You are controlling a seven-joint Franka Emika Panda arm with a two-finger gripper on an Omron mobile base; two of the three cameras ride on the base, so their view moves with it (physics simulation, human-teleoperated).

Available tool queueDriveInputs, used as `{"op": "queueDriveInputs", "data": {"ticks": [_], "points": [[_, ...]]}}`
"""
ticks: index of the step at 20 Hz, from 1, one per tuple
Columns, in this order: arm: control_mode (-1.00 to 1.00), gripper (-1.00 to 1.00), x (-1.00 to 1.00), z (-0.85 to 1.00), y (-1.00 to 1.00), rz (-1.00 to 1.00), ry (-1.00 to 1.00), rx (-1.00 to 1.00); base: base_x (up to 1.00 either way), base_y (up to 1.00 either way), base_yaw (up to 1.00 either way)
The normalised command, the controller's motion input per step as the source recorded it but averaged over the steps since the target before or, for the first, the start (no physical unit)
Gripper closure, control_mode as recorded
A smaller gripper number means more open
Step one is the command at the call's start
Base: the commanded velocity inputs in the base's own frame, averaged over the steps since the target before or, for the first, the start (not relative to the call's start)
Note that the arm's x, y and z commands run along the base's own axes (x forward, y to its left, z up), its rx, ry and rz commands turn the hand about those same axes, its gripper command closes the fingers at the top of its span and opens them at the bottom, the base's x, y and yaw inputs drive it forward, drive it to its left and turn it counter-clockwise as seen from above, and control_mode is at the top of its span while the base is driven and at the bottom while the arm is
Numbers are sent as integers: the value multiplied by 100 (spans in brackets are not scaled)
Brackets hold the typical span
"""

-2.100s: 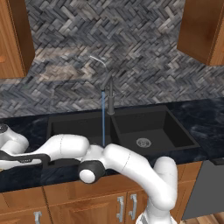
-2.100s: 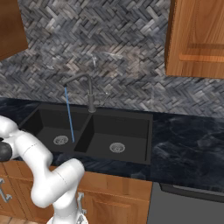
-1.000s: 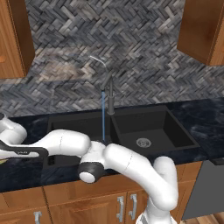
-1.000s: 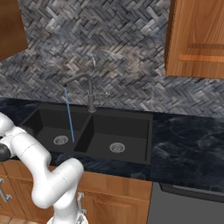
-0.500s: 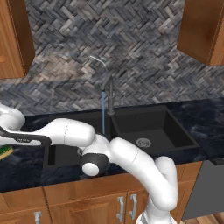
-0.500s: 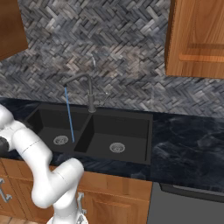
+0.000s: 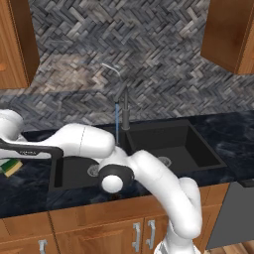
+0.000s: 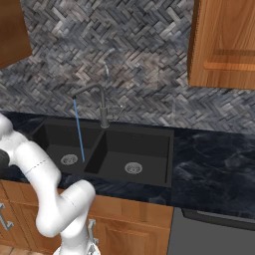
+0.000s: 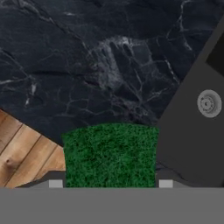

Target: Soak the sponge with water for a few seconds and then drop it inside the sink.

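The arm is stretching low across to the left edge of the left base view, where the gripper (image 9: 110, 183) is clamping the sponge (image 7: 11, 167) between its fingertips, above the countertop (image 9: 87, 65) beside the sink (image 9: 192, 135).

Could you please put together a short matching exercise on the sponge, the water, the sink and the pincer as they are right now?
Things:
1. sponge
2. water
3. sink
4. pincer

States:
A. matte black, two basins
B. thin blue stream falling into the left basin
C. shut on the sponge
D. green side showing, held over the counter's edge

Pairs: 1-D, 2-B, 3-A, 4-C
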Motion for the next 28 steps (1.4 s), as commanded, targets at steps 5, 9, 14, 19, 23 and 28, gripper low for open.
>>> {"op": "queueDriveInputs", "data": {"ticks": [5, 9, 14, 19, 23, 28], "points": [[-100, 100, -50, 20, -75, 1, -9, 0, 0, 0, 0], [-100, 100, -63, 3, -81, 2, -9, 1, 0, 0, 0], [-100, 100, -39, 0, -90, 5, -13, 1, 0, 0, 0], [-100, 100, -4, -9, -96, 9, -24, 6, 0, 0, 0], [-100, 100, 0, 19, -86, 11, -26, 12, 0, 0, 0], [-100, 100, -3, 39, -68, 10, -17, 16, 0, 0, 0]]}}
